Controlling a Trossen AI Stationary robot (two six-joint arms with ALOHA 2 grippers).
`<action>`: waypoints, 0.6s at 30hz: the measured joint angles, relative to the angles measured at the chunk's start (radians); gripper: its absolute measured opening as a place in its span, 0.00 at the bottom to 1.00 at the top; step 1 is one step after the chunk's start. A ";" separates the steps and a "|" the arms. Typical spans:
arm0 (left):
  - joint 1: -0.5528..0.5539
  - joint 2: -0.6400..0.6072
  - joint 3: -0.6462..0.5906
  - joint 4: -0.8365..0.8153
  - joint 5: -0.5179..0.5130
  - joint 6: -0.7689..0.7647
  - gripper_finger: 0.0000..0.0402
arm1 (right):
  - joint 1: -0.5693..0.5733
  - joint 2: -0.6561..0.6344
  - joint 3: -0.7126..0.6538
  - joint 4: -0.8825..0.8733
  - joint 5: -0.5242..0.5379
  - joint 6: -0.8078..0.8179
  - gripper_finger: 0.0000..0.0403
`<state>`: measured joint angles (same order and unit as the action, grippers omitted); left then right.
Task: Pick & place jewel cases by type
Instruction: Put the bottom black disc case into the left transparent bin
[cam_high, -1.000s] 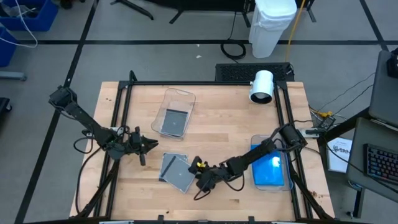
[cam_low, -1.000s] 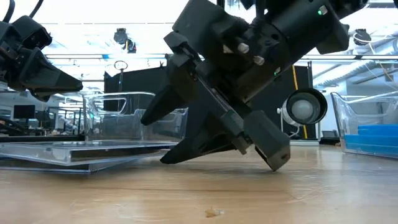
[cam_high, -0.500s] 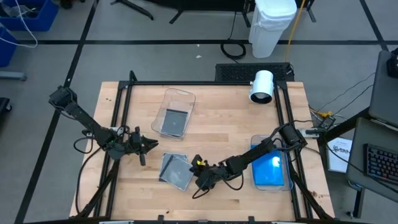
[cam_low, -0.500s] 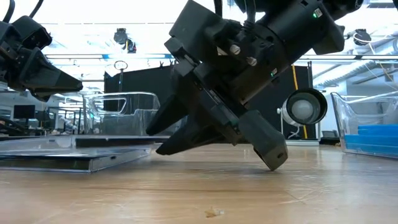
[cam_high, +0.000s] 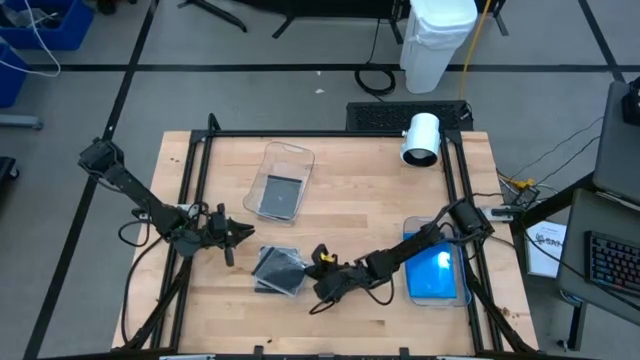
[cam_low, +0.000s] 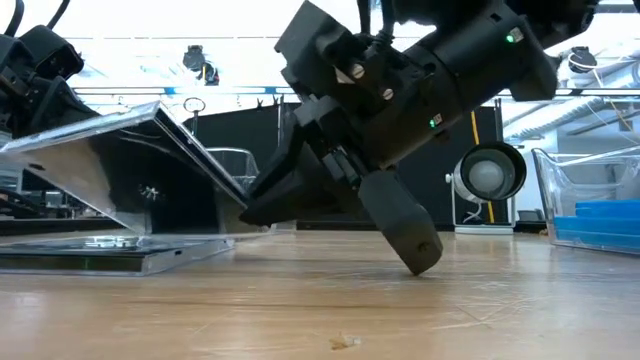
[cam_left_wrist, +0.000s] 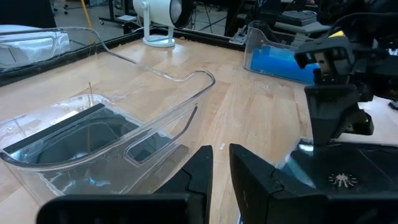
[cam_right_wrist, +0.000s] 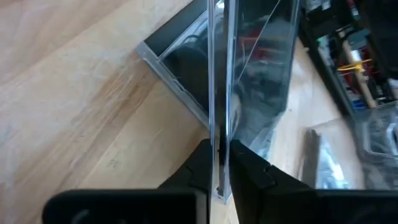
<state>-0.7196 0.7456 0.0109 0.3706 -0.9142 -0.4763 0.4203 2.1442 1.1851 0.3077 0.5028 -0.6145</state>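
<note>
Two clear-fronted dark jewel cases sit at the table's near middle. One case (cam_low: 90, 255) lies flat on the wood. The other case (cam_low: 130, 180) stands tipped up over it, and my right gripper (cam_high: 305, 278) is shut on it, reaching in from the right. My left gripper (cam_high: 240, 235) hovers slightly open just left of the pair, holding nothing. A third dark case (cam_high: 280, 195) lies in a clear tub (cam_high: 283, 155) farther back. Blue cases (cam_high: 435, 272) lie in a second tub on the right. My right gripper pinches the tipped case's thin edge (cam_right_wrist: 219, 146) between its two fingers, seen edge-on in the right wrist view. The fingers come slanting down from the table's right. The case (cam_high: 280, 265) is tilted, its left side raised and its low side down by the flat case.
A white round device (cam_high: 420, 138) stands at the far right of the table. A black frame (cam_high: 200, 200) runs along the table's sides. The tub with the blue cases (cam_low: 590, 215) stands by the right edge. Bare wood lies near the front edge.
My right gripper has shut on the upper case's edge. That case, which lay flat and half off the other, has tipped up, its left side rising while its right edge stays low in the fingers. The lower case stays flat.
</note>
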 joint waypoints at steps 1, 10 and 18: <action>0.000 0.000 0.000 0.000 0.000 0.000 0.16 | 0.006 0.000 0.000 0.016 0.019 -0.011 0.06; 0.000 0.000 0.000 0.000 0.000 0.000 0.16 | 0.042 -0.078 -0.007 0.046 0.154 -0.033 0.05; 0.000 0.000 0.000 0.000 0.000 0.000 0.16 | 0.075 -0.218 -0.013 0.040 0.202 -0.008 0.05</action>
<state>-0.7195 0.7458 0.0109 0.3706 -0.9142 -0.4763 0.4957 1.9264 1.1721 0.3478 0.7048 -0.6226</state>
